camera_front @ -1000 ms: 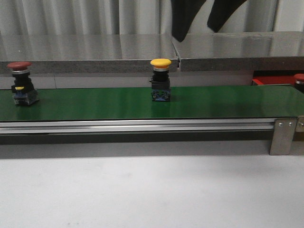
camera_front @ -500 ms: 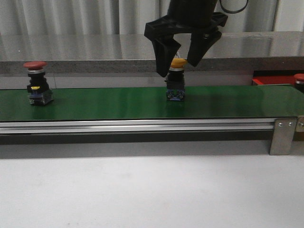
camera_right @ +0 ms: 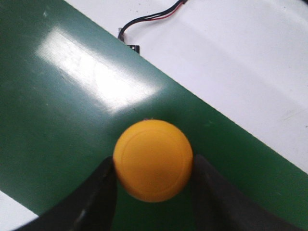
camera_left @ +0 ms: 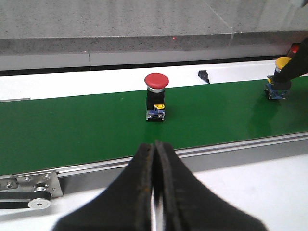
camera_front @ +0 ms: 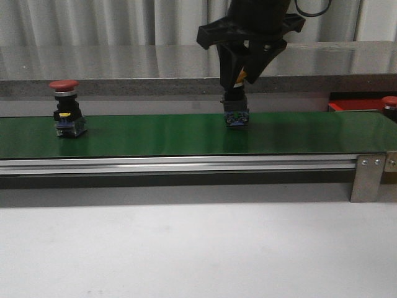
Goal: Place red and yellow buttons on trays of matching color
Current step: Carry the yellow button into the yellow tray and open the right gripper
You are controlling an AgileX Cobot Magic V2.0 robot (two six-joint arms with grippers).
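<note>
Yellow button (camera_front: 236,99) hangs slightly tilted just off the green belt (camera_front: 161,133), a bit right of the middle, and my right gripper (camera_front: 240,77) holds it from above. In the front view the two black fingers (camera_front: 228,68) are pinched in close around the cap, so only a sliver of yellow shows between them, with the dark body and its blue base poking out underneath, already a little off the belt. From my right wrist camera the round yellow cap (camera_right: 153,160) fills the gap between my fingertips, one pad pressed up against each side, so I'm calling that clamped on the button.

Red button (camera_front: 67,116) stands upright on the same belt, well off to the left, nothing touching it. My left wrist camera sees it too (camera_left: 156,96), out in the middle of the green, with the yellow one way off at the right edge of that shot.

My left gripper (camera_left: 155,178) isn't in the front view at all. In its own camera the two fingers lie flat against each other with no gap, nothing between them, hovering on the near side of the belt over the white table (camera_front: 198,248).

Red tray (camera_front: 356,104) peeks out at the far right behind the belt, and another red cap (camera_front: 390,101) shows right at the frame edge beside it. Can't tell if that one actually sits on the tray.
</note>
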